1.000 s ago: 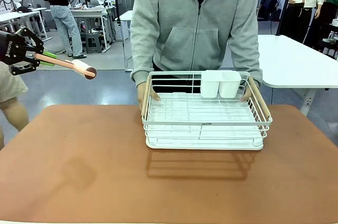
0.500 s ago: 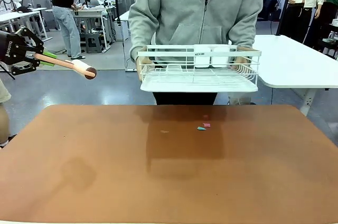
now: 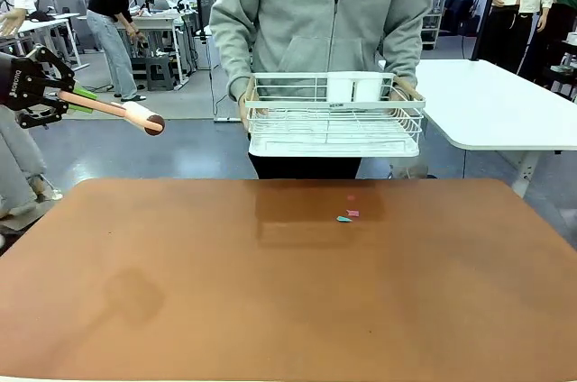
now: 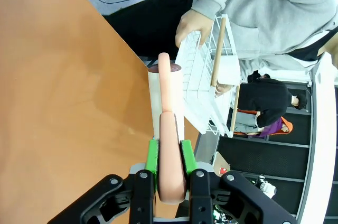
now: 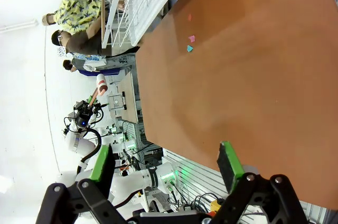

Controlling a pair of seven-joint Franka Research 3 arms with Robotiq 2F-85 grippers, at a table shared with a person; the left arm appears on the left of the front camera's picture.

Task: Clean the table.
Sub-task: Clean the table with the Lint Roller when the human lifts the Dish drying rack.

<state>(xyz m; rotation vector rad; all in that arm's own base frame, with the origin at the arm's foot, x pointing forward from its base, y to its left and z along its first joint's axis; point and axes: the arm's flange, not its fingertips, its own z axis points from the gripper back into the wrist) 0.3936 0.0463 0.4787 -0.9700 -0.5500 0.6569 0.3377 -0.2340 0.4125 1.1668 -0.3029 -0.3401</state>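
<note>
On the table (image 3: 180, 292), scraps (image 3: 347, 216) lie near its far edge; a wire rack (image 3: 334, 125) hangs behind it, a roller (image 3: 135, 113) beyond its left side.

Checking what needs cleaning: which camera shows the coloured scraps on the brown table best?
The front view: the pink and teal scraps lie unobstructed near the table's far edge. The right wrist view shows the scraps smaller, sideways. The left wrist view faces other tabletop.

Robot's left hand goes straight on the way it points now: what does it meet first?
Probably the white wire dish rack that the person holds up, at the end near their fingers. The left hand, shut on a pink-handled roller whose tip leads, aims toward it. Depth is unclear, so it might pass in front.
</note>
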